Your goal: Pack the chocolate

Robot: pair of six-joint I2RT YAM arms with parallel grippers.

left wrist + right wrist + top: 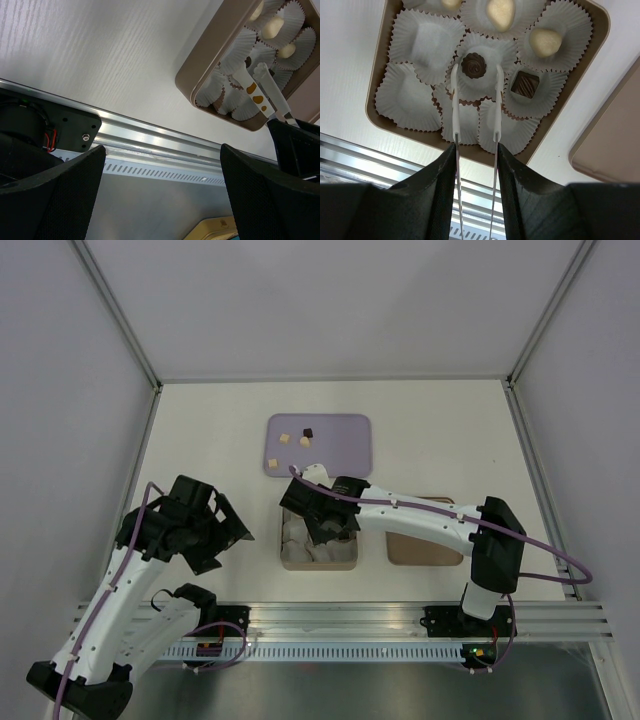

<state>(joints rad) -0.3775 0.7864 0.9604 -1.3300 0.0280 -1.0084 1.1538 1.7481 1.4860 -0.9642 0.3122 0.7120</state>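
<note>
Over the box (380, 107), the right gripper (476, 75) has its fingers slightly spread around a dark chocolate (473, 65) sitting in the centre cup (487, 87), so lifting crookedly could snag the paper and tip it out.

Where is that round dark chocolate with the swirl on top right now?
In the right wrist view, the swirled dark chocolate sits in the middle paper cup of the box, between the right gripper's parted tongs, left of the square dark chocolate.
</note>
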